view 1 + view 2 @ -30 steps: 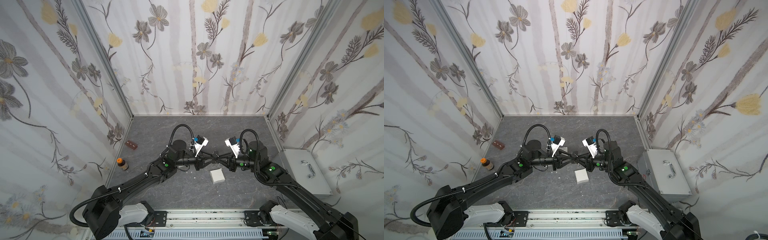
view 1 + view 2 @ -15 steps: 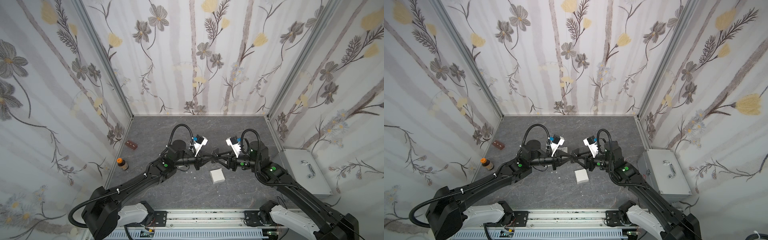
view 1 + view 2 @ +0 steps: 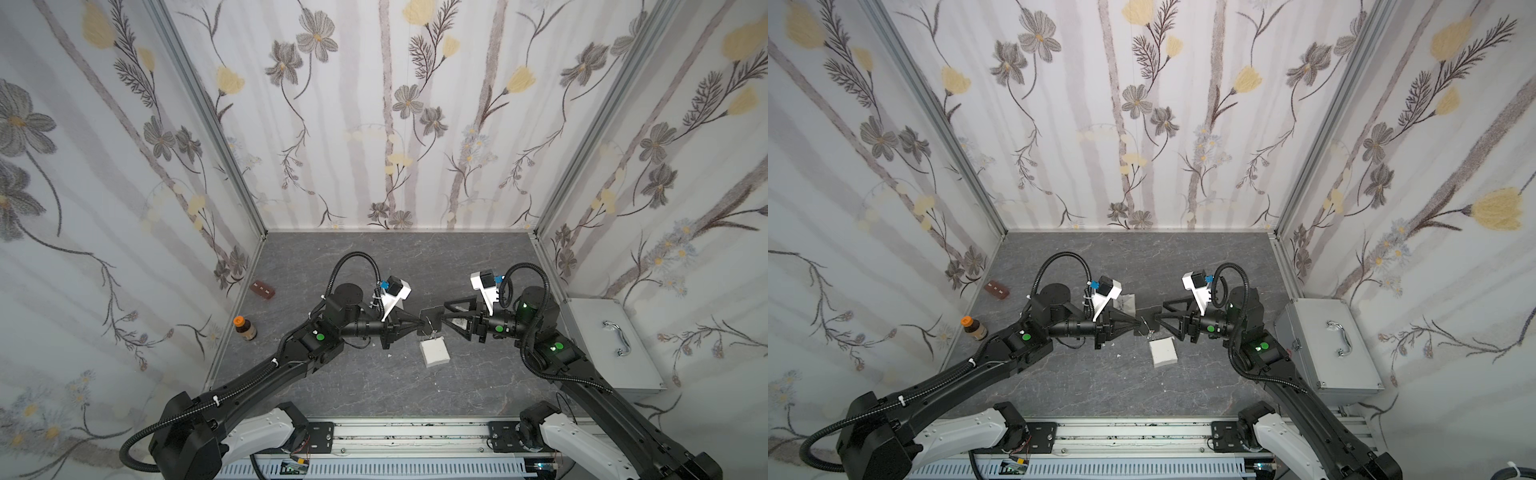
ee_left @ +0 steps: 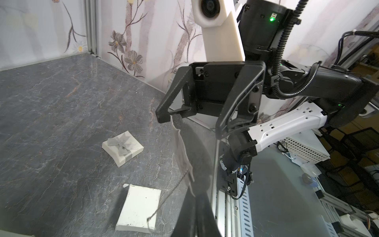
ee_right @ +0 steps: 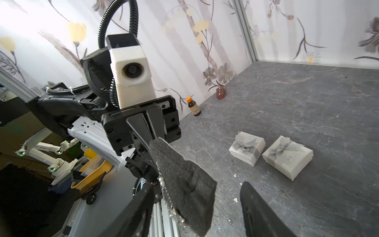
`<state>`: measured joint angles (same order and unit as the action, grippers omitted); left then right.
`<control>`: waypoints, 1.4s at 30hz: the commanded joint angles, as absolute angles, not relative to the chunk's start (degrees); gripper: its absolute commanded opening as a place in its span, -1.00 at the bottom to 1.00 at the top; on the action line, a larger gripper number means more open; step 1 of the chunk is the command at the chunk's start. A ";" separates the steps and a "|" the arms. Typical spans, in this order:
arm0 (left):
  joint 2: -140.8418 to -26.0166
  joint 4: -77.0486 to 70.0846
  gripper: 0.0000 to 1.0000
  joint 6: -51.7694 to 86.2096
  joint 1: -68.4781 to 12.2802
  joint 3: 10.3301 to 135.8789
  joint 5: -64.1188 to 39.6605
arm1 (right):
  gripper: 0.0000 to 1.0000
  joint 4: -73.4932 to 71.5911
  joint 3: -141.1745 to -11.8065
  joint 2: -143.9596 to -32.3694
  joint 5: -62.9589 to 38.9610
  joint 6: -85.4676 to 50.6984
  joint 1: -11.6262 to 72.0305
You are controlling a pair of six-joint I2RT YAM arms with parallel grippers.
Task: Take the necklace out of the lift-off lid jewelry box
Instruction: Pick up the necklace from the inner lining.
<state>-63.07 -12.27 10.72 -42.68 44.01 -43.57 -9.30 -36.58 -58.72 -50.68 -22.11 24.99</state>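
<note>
A dark foam pad [image 3: 430, 319] hangs in mid-air over the middle of the table, also seen in the right wrist view as pad [image 5: 184, 184]. The necklace [image 5: 164, 190], a thin chain with a pearl, is strung on the pad, and its loose chain [image 4: 170, 192] dangles down. My left gripper [image 3: 419, 323] is shut on the pad's edge. My right gripper [image 3: 445, 312] faces it, open, a finger [image 5: 262, 213] on each side of the pad and apart from it. Two white jewelry boxes with grey bows [image 5: 247, 147] [image 5: 287, 157] sit on the table.
A plain white square box part [image 3: 434, 352] lies on the table just below the pad. An orange-capped brown bottle [image 3: 244, 328] and a brown block [image 3: 262, 289] stand by the left wall. A silver case [image 3: 611, 340] sits at the right.
My right gripper's jaws have spread apart and let go of the pad. My left gripper has closed on it. Both arms have drawn apart, the right one back to the right and the left one a little to the left.
</note>
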 commanded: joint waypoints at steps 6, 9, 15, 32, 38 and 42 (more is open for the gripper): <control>-62.67 -17.71 -1.00 11.38 -42.28 43.52 -46.89 | -0.02 -18.11 -34.90 -59.68 -57.67 -25.83 24.90; -62.75 -19.25 -1.00 11.84 -42.12 42.89 -47.36 | -0.25 -19.76 -34.52 -59.44 -58.66 -26.67 24.96; -62.98 -21.08 -0.66 12.13 -41.84 41.17 -47.53 | -0.82 -20.50 -34.69 -57.95 -59.04 -27.81 24.88; -59.03 -28.59 -0.03 10.87 -40.08 29.43 -41.63 | -0.96 -19.37 -39.28 -58.33 -58.89 -31.88 24.83; -62.74 -32.26 -0.04 11.29 -40.08 30.95 -44.36 | -0.96 -22.48 -39.51 -59.49 -61.00 -34.02 24.89; -65.14 -36.52 -0.04 12.79 -40.08 31.44 -47.24 | -0.96 -24.51 -39.52 -59.86 -61.64 -35.62 24.96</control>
